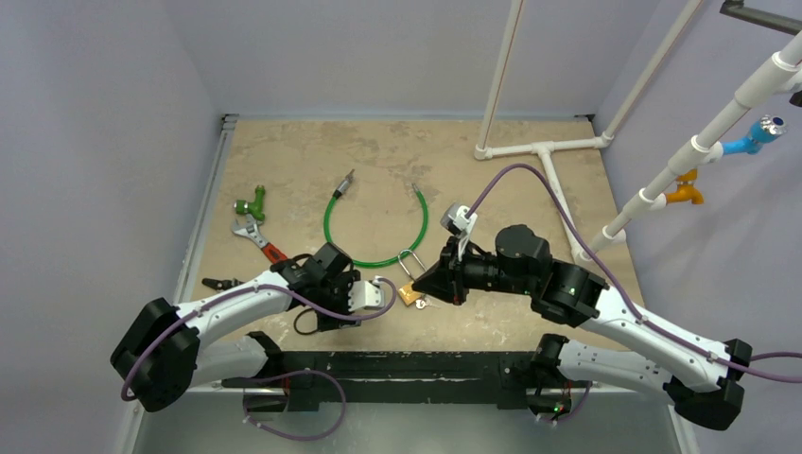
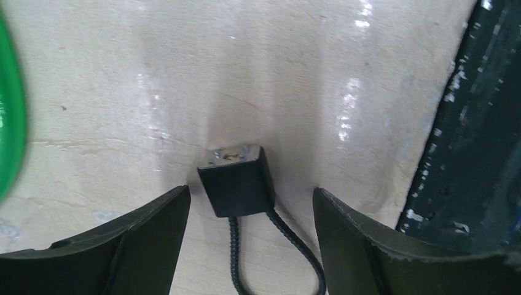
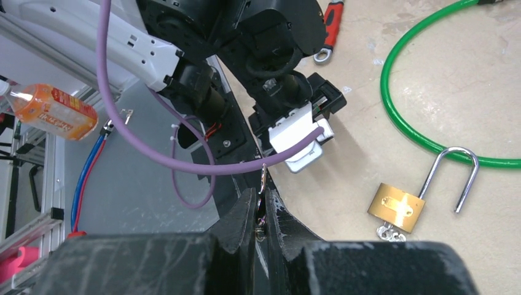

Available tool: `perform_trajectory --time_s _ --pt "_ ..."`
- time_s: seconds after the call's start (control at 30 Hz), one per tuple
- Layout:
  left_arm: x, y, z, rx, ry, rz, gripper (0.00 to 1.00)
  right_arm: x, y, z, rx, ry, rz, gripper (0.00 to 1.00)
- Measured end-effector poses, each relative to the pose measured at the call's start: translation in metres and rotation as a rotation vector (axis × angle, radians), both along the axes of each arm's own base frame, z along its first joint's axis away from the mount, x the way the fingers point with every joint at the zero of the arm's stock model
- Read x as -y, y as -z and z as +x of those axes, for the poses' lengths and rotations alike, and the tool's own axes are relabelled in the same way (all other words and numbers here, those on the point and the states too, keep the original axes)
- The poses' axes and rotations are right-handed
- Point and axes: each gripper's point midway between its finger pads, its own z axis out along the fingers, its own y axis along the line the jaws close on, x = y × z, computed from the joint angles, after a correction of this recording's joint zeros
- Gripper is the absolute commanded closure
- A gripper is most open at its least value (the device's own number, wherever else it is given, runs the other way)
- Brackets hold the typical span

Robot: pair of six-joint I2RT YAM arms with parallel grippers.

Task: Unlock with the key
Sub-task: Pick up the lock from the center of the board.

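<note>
Brass padlock [image 1: 409,295] lies on the table [image 1: 284,161] at 6 o'clock of green cable loop [image 1: 378,227], shackle swung open, keys [image 1: 422,304] at its base. Left gripper [image 2: 250,189] at padlock's 9 o'clock, fingers wide, black corded block [image 2: 236,181] between them, untouched. Right gripper [image 3: 261,196] at 3 o'clock, pinched closed on metal sliver [image 3: 263,175].

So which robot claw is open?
The left gripper: its black fingers stand apart either side of a small black block. The right gripper is pinched shut.
</note>
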Motion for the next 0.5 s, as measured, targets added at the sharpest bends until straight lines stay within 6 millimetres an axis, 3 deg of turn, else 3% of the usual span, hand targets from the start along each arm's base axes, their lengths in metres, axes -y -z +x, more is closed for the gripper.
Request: perform_trajectory --time_s 0.13,0.2,0.33,0.37,0.43,0.5 --pt "0.002 0.0 0.013 0.052 -0.029 0.003 0.28 0.0 -0.006 0.002 0.002 0.011 0.01 1.0" --pt "0.002 0.0 0.015 0.057 -0.034 0.005 0.33 0.001 -0.012 0.003 0.008 0.014 0.02 1.0" --pt "0.004 0.002 0.011 0.039 -0.02 -0.001 0.54 0.001 -0.023 0.005 0.021 0.02 0.039 1.0" --pt "0.006 0.002 0.008 0.03 -0.007 -0.005 0.65 0.001 -0.026 0.006 0.023 0.022 0.041 1.0" --pt "0.009 0.002 0.003 0.023 0.024 -0.01 0.95 0.002 -0.029 0.007 0.024 0.028 0.042 1.0" --pt "0.013 0.002 0.001 0.031 0.063 -0.013 1.0 0.003 -0.029 0.009 0.024 0.031 0.036 1.0"
